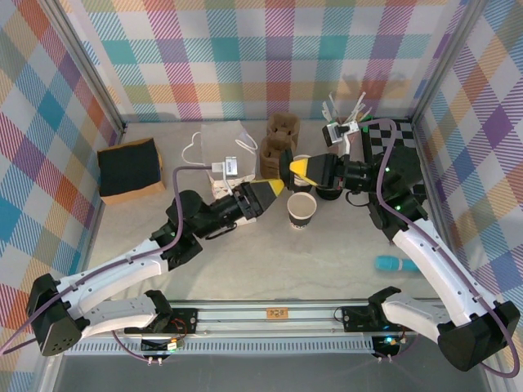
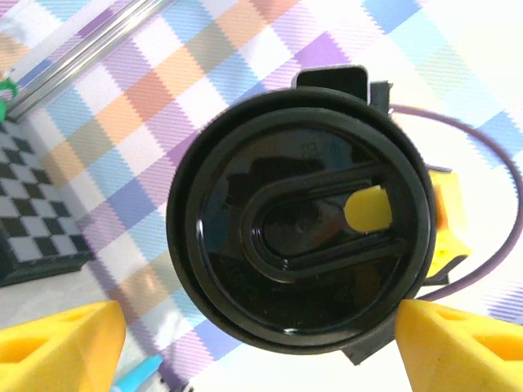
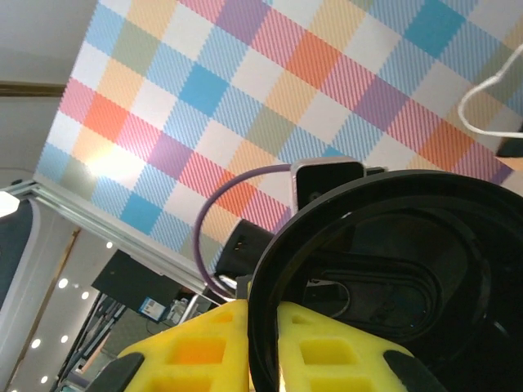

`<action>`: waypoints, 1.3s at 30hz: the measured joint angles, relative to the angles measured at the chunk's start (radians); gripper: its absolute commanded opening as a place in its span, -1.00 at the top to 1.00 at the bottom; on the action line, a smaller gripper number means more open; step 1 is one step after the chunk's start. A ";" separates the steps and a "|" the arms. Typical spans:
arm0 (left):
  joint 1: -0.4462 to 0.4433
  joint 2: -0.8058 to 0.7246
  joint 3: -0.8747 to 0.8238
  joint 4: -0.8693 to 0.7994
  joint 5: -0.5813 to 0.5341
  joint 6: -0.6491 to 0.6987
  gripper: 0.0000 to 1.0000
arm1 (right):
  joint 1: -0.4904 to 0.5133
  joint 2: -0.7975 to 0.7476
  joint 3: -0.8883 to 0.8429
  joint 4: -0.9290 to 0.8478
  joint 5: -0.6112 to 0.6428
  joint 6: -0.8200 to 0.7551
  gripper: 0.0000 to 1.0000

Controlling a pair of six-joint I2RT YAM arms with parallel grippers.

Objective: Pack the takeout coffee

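top external view: both arms reach inward, right claw [image 1: 299, 169] pinching a black lid [image 2: 245, 188] by its rim, left claw [image 1: 273, 189] spread wide beside it, open paper cup [image 1: 301, 211] upright just nearer the bases, cup carrier and paper bag behind.

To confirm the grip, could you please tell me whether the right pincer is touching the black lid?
Touching. The right wrist view shows the rim of the black lid wedged between the two yellow fingers of the right pincer.
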 measured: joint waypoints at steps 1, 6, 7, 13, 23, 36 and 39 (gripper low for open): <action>0.008 0.007 -0.001 0.033 0.008 -0.017 -0.72 | 0.000 0.000 0.000 0.026 0.003 0.022 0.70; 0.022 0.045 0.012 0.130 0.048 -0.078 -0.71 | 0.000 0.000 -0.003 0.182 0.029 0.135 0.70; 0.022 0.054 0.020 0.145 0.060 -0.089 -0.71 | 0.000 0.000 -0.003 0.220 0.037 0.161 0.70; 0.022 0.095 0.066 0.256 0.093 -0.154 -0.68 | 0.000 0.013 -0.003 0.378 0.083 0.258 0.70; 0.022 0.166 0.130 0.411 0.116 -0.242 -0.52 | 0.002 0.047 -0.003 0.563 0.163 0.357 0.71; 0.017 0.264 0.166 0.520 0.114 -0.309 -0.14 | 0.046 0.096 -0.002 0.675 0.213 0.375 0.71; 0.015 0.264 0.171 0.531 0.113 -0.315 -0.08 | 0.047 0.095 -0.002 0.689 0.218 0.378 0.71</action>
